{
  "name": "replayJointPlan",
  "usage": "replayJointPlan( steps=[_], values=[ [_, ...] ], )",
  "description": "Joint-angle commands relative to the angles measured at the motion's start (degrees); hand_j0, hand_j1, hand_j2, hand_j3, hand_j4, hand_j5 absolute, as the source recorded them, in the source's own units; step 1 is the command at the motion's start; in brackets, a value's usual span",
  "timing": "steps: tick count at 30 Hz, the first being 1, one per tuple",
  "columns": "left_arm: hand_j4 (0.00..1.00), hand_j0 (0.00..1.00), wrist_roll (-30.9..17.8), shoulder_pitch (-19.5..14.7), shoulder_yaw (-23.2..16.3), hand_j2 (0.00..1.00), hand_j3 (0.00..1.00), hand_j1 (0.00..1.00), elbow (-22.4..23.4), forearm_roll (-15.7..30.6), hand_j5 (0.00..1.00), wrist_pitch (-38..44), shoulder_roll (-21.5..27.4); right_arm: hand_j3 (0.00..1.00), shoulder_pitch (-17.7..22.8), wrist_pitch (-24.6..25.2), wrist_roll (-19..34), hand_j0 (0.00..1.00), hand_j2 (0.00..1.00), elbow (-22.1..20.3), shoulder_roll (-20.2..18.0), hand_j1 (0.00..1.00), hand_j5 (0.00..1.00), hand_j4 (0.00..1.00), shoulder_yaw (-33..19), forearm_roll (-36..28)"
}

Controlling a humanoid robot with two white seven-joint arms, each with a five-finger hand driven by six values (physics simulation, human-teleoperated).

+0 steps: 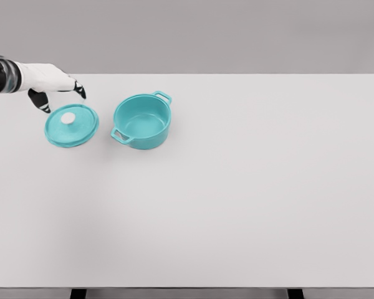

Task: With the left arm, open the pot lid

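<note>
Head view: we note the lid (71, 125) lying flat on the table (237, 199) just left of the pot (141, 121), apart from it, so the pot stands open, seemingly empty. Our left hand (53, 84) hovers just behind the lid, fingers spread, holding nothing; we judge it released. Lid teal, round, white knob centred.
</note>
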Motion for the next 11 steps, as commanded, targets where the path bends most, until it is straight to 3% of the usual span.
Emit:
replayJointPlan(
  steps=[1, 4, 9, 11],
  values=[
    [1.00, 1.00, 0.02, 0.00, 0.09, 1.00, 1.00, 1.00, 0.20, 0.03, 1.00, 0.08, 0.05, 1.00, 0.00, -0.01, 0.02, 1.00, 1.00, 0.01, -0.01, 1.00, 1.00, 1.00, 0.01, -0.01],
    [1.00, 1.00, 0.02, 0.09, 0.09, 1.00, 1.00, 1.00, 1.52, 0.56, 1.00, 0.16, 1.89, 1.00, -0.09, -0.01, 0.02, 1.00, 1.00, 0.01, -0.01, 1.00, 1.00, 1.00, 0.01, -0.01],
    [1.00, 1.00, 0.02, 2.02, 1.23, 1.00, 1.00, 1.00, 14.79, 0.56, 1.00, -0.01, 1.63, 1.00, -0.09, -0.01, 0.02, 1.00, 1.00, 0.01, -0.01, 1.00, 1.00, 1.00, 0.01, -0.01],
    [1.00, 1.00, 0.02, 2.02, 1.23, 1.00, 1.00, 1.00, 15.32, 0.56, 1.00, -0.01, 1.54, 1.00, -0.09, -0.01, -0.07, 1.00, 1.00, 0.01, -0.01, 1.00, 1.00, 1.00, 0.01, -0.01]
  ],
)
